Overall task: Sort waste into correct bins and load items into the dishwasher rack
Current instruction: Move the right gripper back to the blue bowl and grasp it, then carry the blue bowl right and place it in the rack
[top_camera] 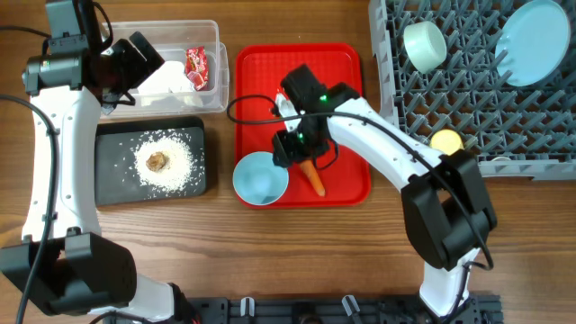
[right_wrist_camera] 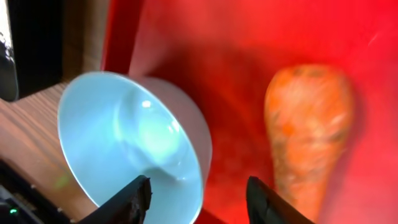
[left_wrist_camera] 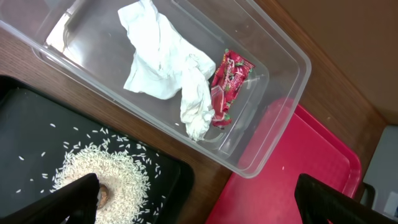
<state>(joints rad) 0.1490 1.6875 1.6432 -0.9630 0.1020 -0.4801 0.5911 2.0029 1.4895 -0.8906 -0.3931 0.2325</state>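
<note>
Right end effector (right_wrist_camera: 199, 188): jaws partly apart, astride rim of light blue bowl (right_wrist_camera: 118, 134) | bowl at red tray (right_wrist_camera: 249, 37) near-left corner | carrot (right_wrist_camera: 308, 127) just beside fingers | left end effector (left_wrist_camera: 196, 186): wide, empty.

No legible text; markings on the red wrapper (left_wrist_camera: 229, 87) are unreadable.

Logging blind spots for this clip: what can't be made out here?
- Overhead: fingers of the right gripper, hidden under its own wrist.
- Right wrist: orange carrot, blurred, lower end cut by the bottom edge.
- Left wrist: small brown food lump, half behind a black finger of the left gripper.
</note>
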